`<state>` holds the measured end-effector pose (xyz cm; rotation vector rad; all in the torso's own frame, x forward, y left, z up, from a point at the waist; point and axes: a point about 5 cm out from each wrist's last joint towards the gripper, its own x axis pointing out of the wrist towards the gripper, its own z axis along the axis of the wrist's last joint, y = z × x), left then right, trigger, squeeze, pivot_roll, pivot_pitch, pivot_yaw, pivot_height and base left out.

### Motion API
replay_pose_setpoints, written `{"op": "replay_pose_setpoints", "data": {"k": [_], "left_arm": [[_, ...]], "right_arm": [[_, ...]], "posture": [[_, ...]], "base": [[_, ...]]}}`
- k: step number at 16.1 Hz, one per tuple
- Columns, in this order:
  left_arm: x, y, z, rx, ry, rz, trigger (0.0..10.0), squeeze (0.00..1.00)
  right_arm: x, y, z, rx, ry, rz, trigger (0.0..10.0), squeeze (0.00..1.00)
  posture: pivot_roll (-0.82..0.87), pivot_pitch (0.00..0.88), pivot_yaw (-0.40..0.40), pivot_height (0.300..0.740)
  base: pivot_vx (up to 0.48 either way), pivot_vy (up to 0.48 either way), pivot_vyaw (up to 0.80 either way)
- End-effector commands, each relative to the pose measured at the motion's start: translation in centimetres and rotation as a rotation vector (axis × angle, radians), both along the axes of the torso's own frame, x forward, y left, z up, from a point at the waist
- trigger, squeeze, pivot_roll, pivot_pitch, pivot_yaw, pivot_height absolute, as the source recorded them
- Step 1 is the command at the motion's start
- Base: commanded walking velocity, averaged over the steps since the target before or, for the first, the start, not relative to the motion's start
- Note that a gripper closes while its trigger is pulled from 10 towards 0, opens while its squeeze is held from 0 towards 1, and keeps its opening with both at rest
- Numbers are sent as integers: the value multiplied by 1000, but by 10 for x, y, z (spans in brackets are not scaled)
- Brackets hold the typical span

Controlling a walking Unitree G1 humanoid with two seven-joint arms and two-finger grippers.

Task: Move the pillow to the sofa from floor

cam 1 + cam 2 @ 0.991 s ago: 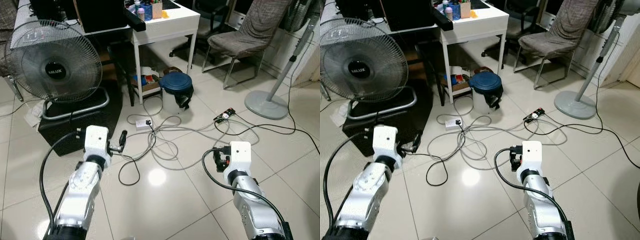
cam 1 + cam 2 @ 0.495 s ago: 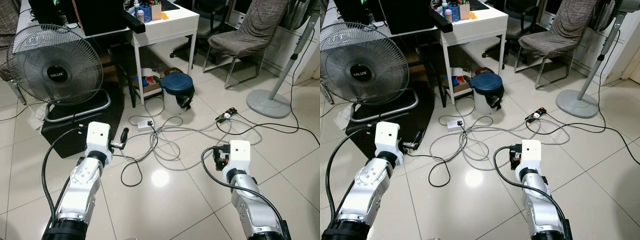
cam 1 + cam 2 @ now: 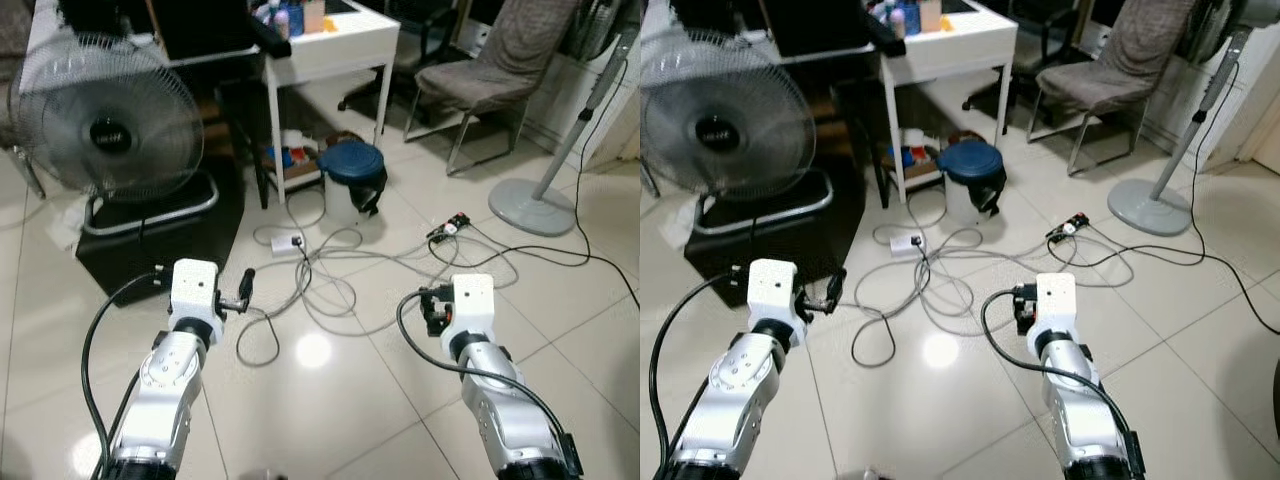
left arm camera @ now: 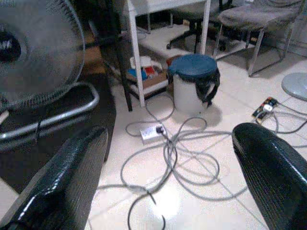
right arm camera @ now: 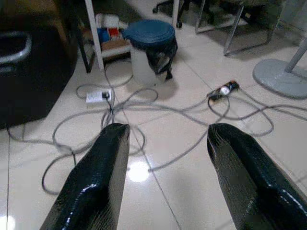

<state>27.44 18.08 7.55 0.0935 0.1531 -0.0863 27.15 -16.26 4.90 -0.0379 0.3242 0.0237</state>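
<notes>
Two black-fingered grippers, left (image 4: 168,187) and right (image 5: 168,182), both spread wide and empty above glossy white floor tiles (image 3: 330,400) strewn with grey cables (image 3: 330,290).

Left claw (image 4: 168,187) and right claw (image 5: 168,177) extended forward, fingers spread.

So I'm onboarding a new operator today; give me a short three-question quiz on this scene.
1. True or false: the left gripper is empty, jaws apart.
2. What stands on the floor beside the white table?
A. a blue-lidded bin
B. a red bucket
C. a laundry basket
3. Fill in: grey cables lie looped on the tiled ____ ahead of the right gripper.

Key
1. True; floor and cables show between its fingers.
2. A.
3. floor.
</notes>
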Motion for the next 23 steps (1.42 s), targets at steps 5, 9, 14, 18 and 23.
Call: {"op": "replay_pose_setpoints", "data": {"k": [5, 9, 14, 18, 23], "left_arm": [[-2, 2, 5, 8, -7, 15, 10000, 0], [-1, 0, 8, 12, -14, 11, 10000, 0], [0, 1, 9, 17, -14, 10, 10000, 0], [1, 4, 14, 10, -38, 31, 10000, 0], [-1, 7, 12, 14, -38, 66, 10000, 0]], "right_arm": [[-4, -5, -1, -5, 18, -19, 10000, 0], [-3, -6, 1, 2, 15, -26, 10000, 0], [0, -5, 3, 16, 3, -35, 10000, 0], [6, -1, 7, 7, -13, -12, 10000, 0], [8, 3, 8, 16, -23, 21, 10000, 0]], "posture": [[75, 0, -8, 740], [83, 0, -10, 740], [91, 0, -12, 740], [99, 0, -23, 740], [113, 0, -39, 740]], "base": [[-340, 0, 0], [-341, 0, 0], [-341, 0, 0], [-252, 0, 0], [0, 0, 0]]}}
